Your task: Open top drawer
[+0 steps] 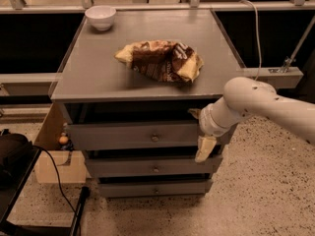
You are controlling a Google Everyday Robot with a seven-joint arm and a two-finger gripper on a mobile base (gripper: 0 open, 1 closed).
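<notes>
The top drawer (123, 135) is the widest grey front of the cabinet, with a small round metal knob (155, 137) at its centre. Its front sits about level with the cabinet's front. My gripper (199, 132) is at the drawer front's right end, to the right of the knob and not on it. It is open: one cream finger (204, 149) points down past the drawer's lower edge, and the other tip (193, 113) is at its upper edge. The white arm (256, 102) comes in from the right.
Two narrower drawers (155, 168) lie below. On the cabinet top (88, 73) lie a crumpled chip bag (160, 60) and a white bowl (101, 17). A cardboard box (54, 151) is on the floor at left, and a black bag (12, 156) and a cable (54, 176) are on a black table there.
</notes>
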